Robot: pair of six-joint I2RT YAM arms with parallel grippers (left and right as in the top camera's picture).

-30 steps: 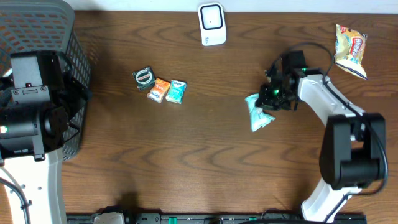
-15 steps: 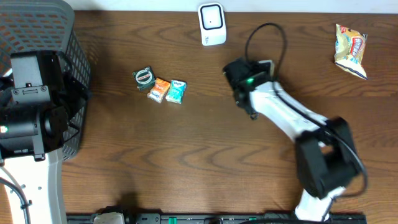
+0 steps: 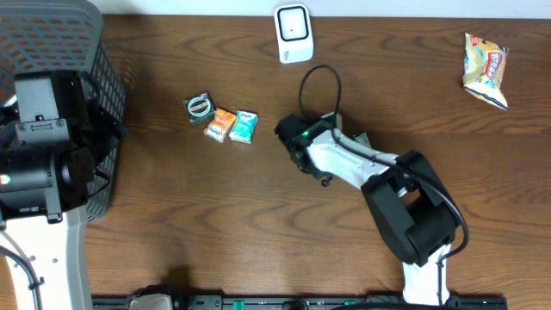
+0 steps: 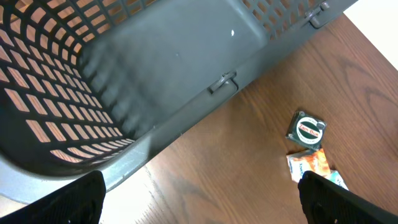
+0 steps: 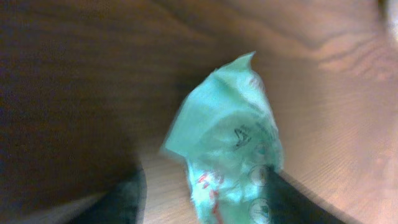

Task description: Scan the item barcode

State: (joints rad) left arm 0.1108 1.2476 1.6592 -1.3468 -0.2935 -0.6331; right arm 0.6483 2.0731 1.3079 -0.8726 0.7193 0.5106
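One finger (image 5: 298,202) of parted right end effector (image 5: 204,186) touches teal packet (image 5: 230,130).

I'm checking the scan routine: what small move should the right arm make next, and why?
Probably close the right pincer on the teal packet: in the wrist view its fingers stand apart with a gap beside the packet, so it seems not yet gripped, though the view is blurred.

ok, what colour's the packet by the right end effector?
Packet is mint green; clearest in right wrist view.
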